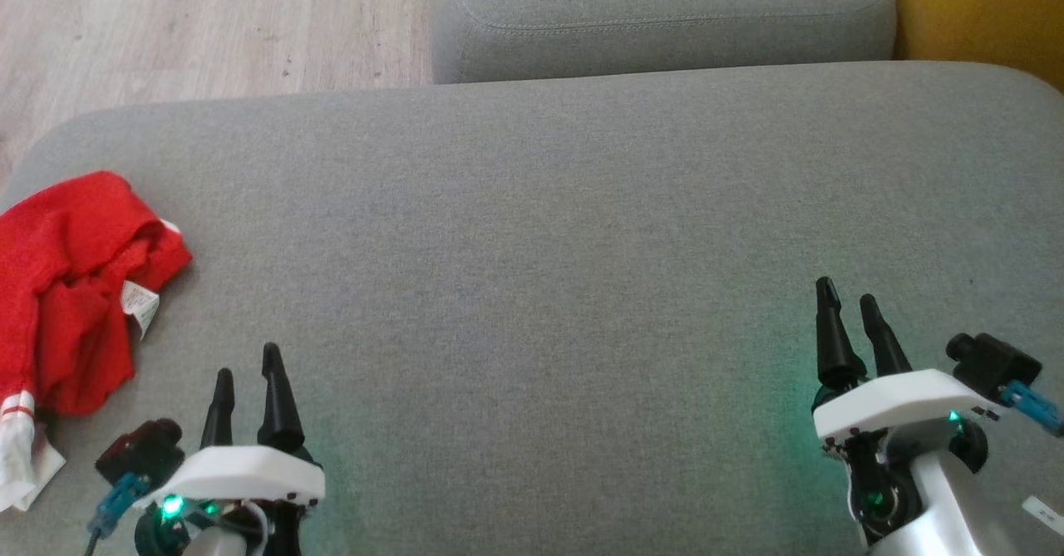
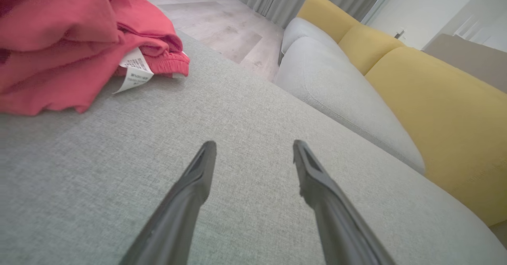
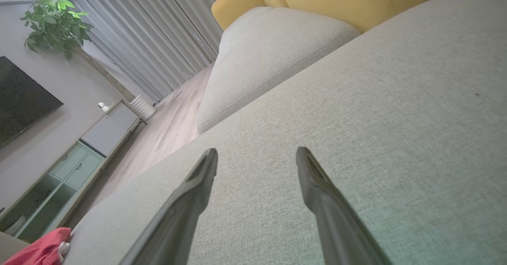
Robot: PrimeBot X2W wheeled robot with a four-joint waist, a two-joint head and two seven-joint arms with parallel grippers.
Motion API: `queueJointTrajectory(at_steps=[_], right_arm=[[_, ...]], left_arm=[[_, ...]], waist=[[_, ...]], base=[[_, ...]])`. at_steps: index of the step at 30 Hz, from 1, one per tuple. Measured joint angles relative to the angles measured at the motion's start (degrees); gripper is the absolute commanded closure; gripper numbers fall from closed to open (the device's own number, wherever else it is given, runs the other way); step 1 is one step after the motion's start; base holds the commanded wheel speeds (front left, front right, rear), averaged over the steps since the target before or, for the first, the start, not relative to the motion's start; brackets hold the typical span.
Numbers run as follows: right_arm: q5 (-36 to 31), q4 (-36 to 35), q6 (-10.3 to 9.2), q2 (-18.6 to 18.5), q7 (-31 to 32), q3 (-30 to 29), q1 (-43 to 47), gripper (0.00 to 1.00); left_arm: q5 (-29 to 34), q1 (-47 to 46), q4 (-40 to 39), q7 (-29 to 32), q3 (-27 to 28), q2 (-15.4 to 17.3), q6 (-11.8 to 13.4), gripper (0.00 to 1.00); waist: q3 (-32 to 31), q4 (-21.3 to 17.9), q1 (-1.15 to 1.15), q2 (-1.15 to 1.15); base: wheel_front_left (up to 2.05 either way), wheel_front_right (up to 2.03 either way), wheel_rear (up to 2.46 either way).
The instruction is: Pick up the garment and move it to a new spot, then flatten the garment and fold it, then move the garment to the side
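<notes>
Garment (image 1: 71, 290), one; hands (image 1: 247, 360) (image 1: 845, 290), two

White wrist housings (image 1: 241, 473) (green lights (image 1: 172, 505) glowing) carry tapered black fingers (image 1: 278, 406).

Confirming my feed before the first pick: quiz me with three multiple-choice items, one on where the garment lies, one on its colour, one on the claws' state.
1. Where on the grey cushion is the garment?
A. at its left edge, left of the left claw
B. in its middle
C. at its far right corner

2. What is the garment's main colour?
A. blue
B. red
C. black

3. The left claw and the right claw are:
A. both shut on cloth
B. both shut, empty
C. both open, empty

Answers:
1 A, the head view has it bunched at the cushion's left edge.
2 B, it is red cloth with white trim.
3 C, each wrist view shows its claw spread over bare cushion.
</notes>
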Motion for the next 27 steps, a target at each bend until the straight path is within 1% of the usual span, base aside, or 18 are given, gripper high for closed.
queueJointTrajectory(at_steps=[5, 9, 27], right_arm=[[-4.57, 0.01, 0.00, 0.03, -1.18, -0.24, 0.34, 0.00], [-7.49, 0.00, 0.00, 0.04, -1.93, -0.59, 0.38, 0.00], [-19.79, -0.07, 0.00, 0.04, -4.68, -0.66, 1.05, 0.00]], left_arm=[[3.63, 0.60, -0.24, -1.13, 0.40, -0.23, 0.98, 0.00], [6.43, 1.41, -0.56, -1.81, 0.64, -0.29, 1.22, 0.00], [18.80, 2.45, -1.24, -4.91, 1.18, -0.63, 1.48, 0.00]], waist=[[0.05, -0.05, 0.00, 0.00], [0.15, -0.05, 0.00, 0.00], [0.43, -0.22, 0.00, 0.00]], base=[[0.00, 0.00, 0.00], [0.00, 0.00, 0.00], [0.00, 0.00, 0.00]])
